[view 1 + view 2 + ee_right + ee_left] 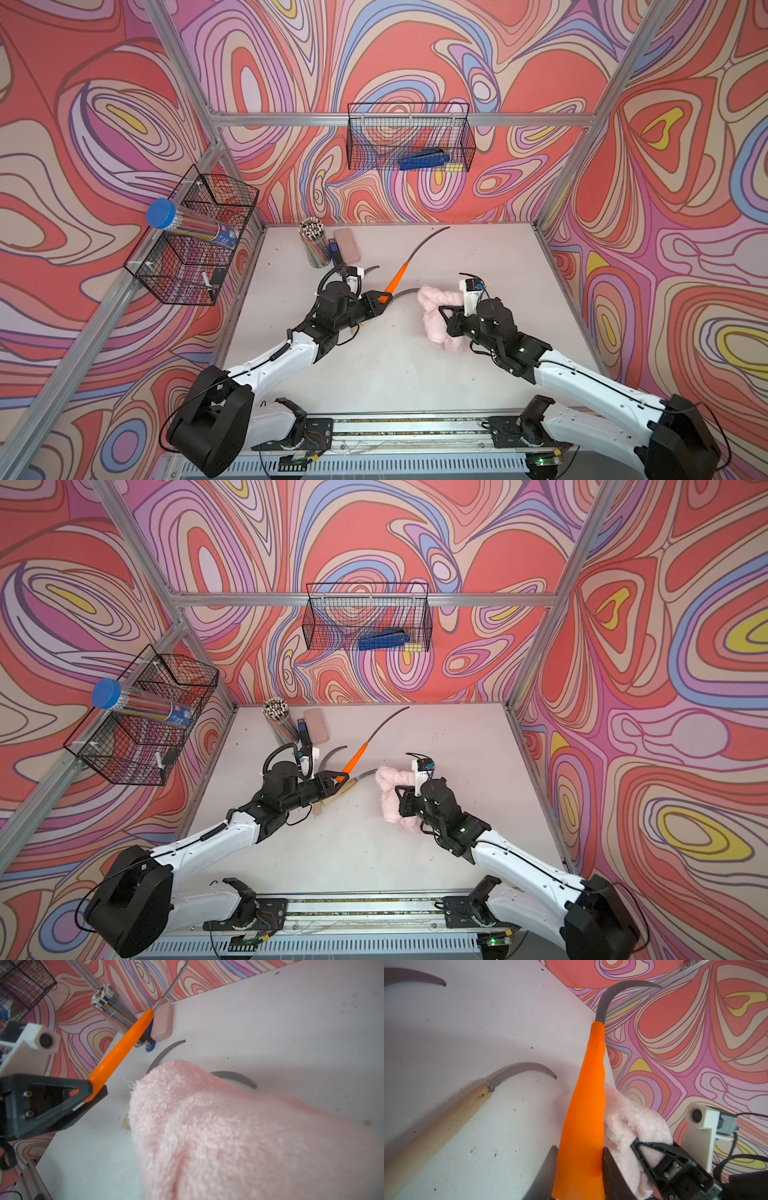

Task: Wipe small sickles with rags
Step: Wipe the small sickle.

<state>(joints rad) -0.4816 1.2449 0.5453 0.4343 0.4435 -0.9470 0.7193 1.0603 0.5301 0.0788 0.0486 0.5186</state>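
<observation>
- The left claw is clamped on the butt of the raised orange sickle. Its handle looks smooth and could twist; the blade is stiff and sharp, so hold the handle only.
- The right claw, just beside it, is clamped on the rag, which looks soft, light and floppy.
- A wooden sickle lies beside the left claw; a second sickle lies further out.
- Beyond the left claw, a cup is full of pencils.
- Farthest off, the back basket holds a blue tool, and the side basket holds a capped tube.

The walls on three sides carry a swirling pattern in red, pink, lilac, blue and yellow. An aluminium frame runs along their edges. The table is white, with small dark specks. One black wire basket hangs on the back wall, a second basket on a side wall. The light is even
</observation>
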